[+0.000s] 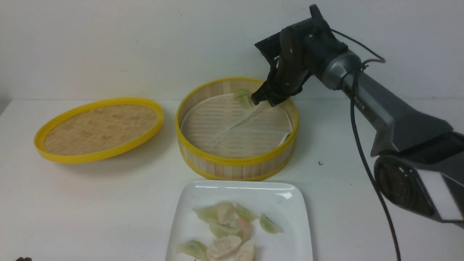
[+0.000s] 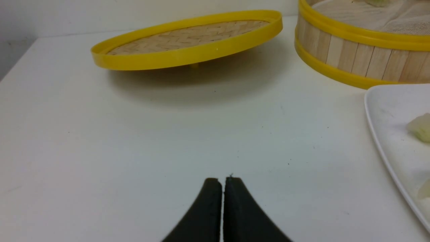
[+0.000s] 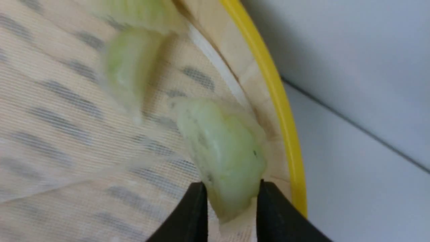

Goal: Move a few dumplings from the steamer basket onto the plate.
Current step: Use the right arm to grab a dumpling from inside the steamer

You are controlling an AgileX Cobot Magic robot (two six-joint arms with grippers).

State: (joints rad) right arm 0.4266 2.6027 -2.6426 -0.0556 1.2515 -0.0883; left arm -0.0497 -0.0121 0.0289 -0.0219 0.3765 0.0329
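We see the right gripper [image 1: 266, 99] reaching down into the far right side of the steamer basket [image 1: 235, 165]. Its two black fingers [image 3: 191, 215] press against either side of a pale green dumpling [image 3: 221, 148] on the creased paper liner [image 1: 232, 130], just inside the yellow rim, so we read it as grasping that dumpling. A second green dumpling [image 1: 242, 95] sits just left of it by the far wall. The white square plate [image 1: 290, 232] lies nearest us, in front of the basket, carrying a cluster of green and pinkish dumplings [image 1: 226, 232]. The left gripper [image 2: 223, 181] is clenched on nothing, low over the white table [image 2: 134, 151] left of the plate, and the woven lid [image 1: 99, 128] rests to the left of the basket, apart from it
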